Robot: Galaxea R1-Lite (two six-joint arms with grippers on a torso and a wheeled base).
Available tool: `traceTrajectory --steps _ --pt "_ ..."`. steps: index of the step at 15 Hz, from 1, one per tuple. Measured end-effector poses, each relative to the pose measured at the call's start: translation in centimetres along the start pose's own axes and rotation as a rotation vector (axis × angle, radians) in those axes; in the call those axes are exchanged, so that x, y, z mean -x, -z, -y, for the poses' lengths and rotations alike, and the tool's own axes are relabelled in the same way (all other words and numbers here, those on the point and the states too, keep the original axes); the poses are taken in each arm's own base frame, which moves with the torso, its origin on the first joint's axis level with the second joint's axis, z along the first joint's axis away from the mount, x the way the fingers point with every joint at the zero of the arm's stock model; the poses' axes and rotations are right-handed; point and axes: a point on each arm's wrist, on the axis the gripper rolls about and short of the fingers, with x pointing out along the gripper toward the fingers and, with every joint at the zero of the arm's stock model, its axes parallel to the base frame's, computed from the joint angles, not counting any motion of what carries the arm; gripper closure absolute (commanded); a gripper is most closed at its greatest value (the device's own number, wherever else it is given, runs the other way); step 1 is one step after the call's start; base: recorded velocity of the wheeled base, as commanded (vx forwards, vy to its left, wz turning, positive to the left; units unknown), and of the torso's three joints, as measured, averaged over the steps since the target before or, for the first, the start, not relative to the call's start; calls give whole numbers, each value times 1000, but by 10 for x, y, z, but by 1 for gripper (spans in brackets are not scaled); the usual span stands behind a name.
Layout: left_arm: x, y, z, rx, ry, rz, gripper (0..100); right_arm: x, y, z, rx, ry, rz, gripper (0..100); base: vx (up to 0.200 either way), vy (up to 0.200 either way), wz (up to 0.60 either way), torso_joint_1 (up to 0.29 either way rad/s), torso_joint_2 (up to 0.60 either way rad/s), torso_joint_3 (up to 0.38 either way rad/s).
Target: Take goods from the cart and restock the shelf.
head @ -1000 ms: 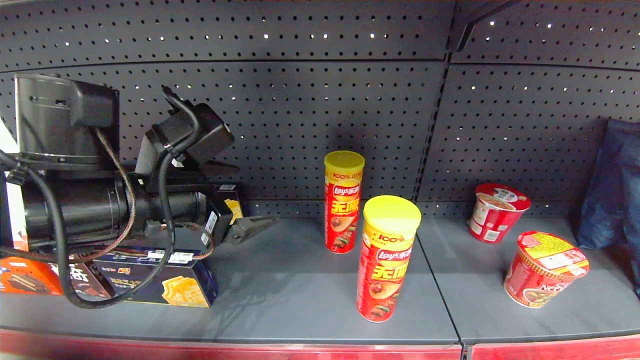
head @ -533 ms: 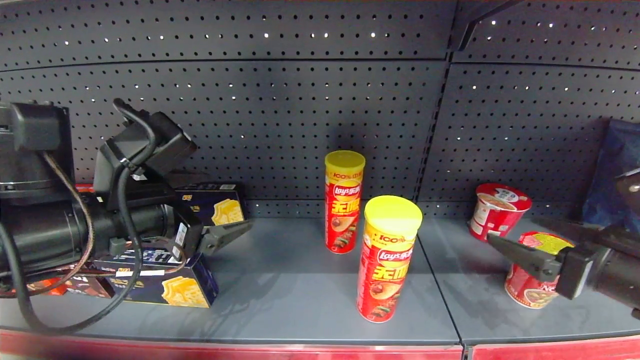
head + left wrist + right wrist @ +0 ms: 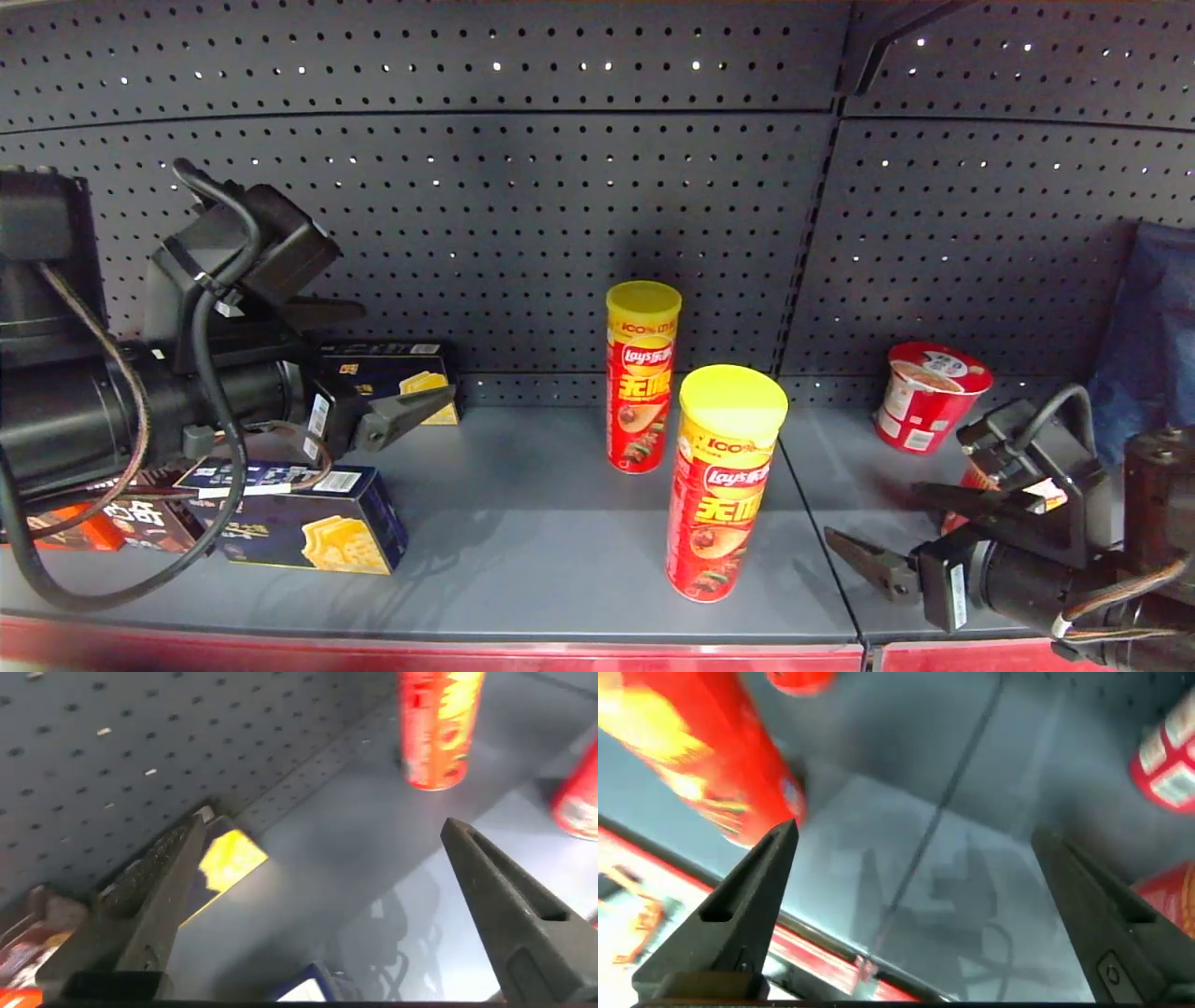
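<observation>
Two red chip cans with yellow lids stand upright mid-shelf, one at the back (image 3: 642, 373) and one nearer the front (image 3: 726, 481). My left gripper (image 3: 409, 350) is open and empty, hovering above the dark blue cracker boxes (image 3: 308, 523) at the left. In the left wrist view the same gripper (image 3: 325, 826) frames bare shelf, with a chip can (image 3: 439, 728) beyond it. My right gripper (image 3: 873, 513) is open and empty, low over the shelf just right of the front can. The right wrist view has that gripper (image 3: 915, 835) beside the front can (image 3: 701, 756).
A second blue box (image 3: 401, 373) leans at the back left, and an orange-brown box (image 3: 84, 527) lies far left. One red cup noodle (image 3: 929, 395) sits behind the right gripper; another (image 3: 971, 476) is mostly hidden by it. A blue bag (image 3: 1158, 327) stands far right. The shelf (image 3: 541, 523) has a red front lip.
The left arm has drawn back to the left, its gripper still open. The right arm has come in from the right and moved left and lower, now covering the front cup noodle.
</observation>
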Motion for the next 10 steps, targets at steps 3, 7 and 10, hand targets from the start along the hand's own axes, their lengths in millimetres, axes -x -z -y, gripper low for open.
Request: traceTrajectory --steps 3,7,10 --pt "0 0 -2 1 -36 -12 0 -11 8 -5 14 24 -52 0 0 0 0 0 0 0" --pt "0 1 -2 4 -41 -17 0 -31 3 -8 -5 101 -69 0 0 0 0 0 0 0" --pt "0 2 -4 6 -46 -19 0 -45 -7 -10 -52 183 -50 0 0 0 0 0 0 0"
